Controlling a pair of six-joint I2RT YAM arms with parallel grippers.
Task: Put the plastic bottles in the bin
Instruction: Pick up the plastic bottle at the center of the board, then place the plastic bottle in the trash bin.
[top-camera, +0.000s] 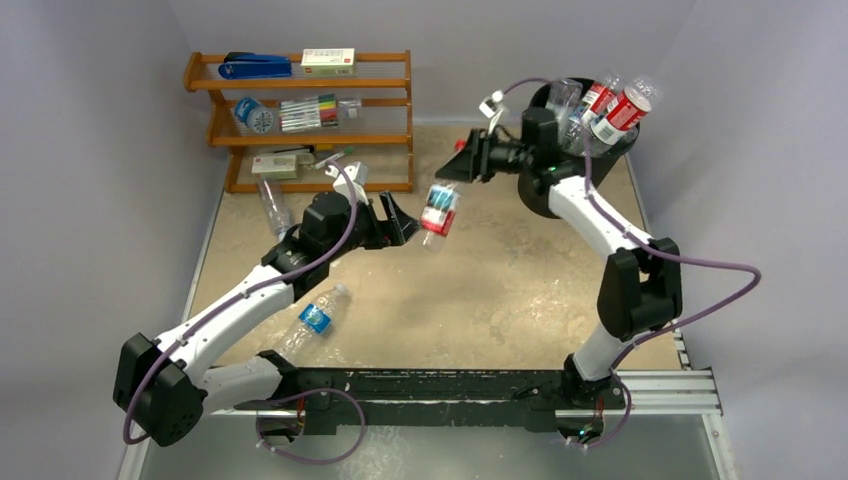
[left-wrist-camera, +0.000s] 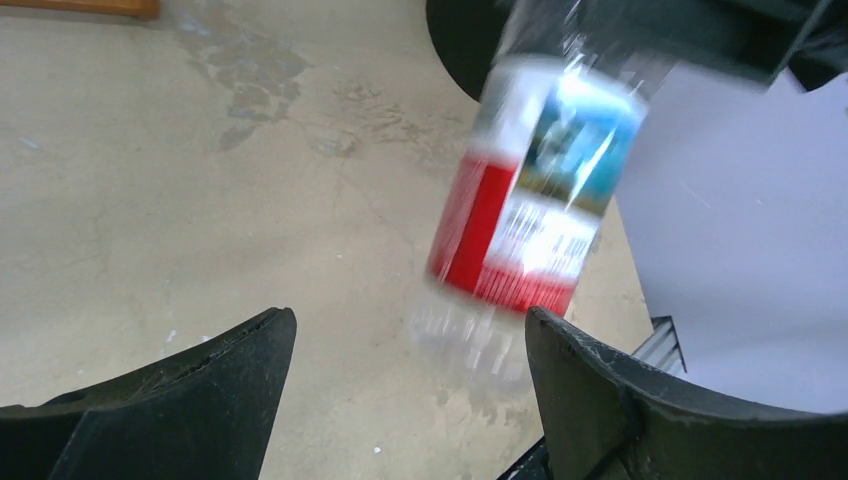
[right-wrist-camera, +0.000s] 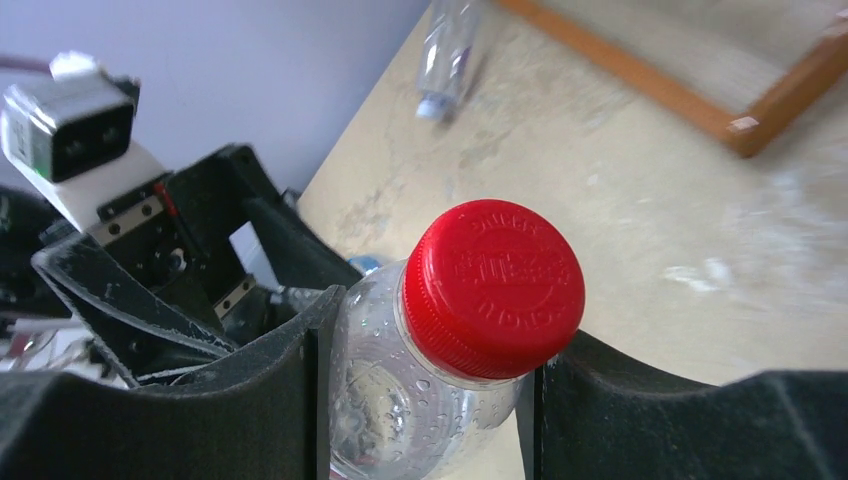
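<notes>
tan bench (top-camera: 500, 290), above it one red-labelled bottle (top-camera: 438, 212) clenched at the neck by right jaws, left jaws spread wide off its base, bin (top-camera: 532, 196) behind; risk: slim neck hold slips, bottle drops short.

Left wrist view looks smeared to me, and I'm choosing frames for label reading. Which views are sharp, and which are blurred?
Left wrist: the red-labelled bottle is streaked by motion blur and its label is unreadable, while the tabletop is crisp. Right wrist: the red cap is sharp with its embossing visible, but the far bottle is soft. Top external: even light, nothing smeared, but labels too small to read.
</notes>
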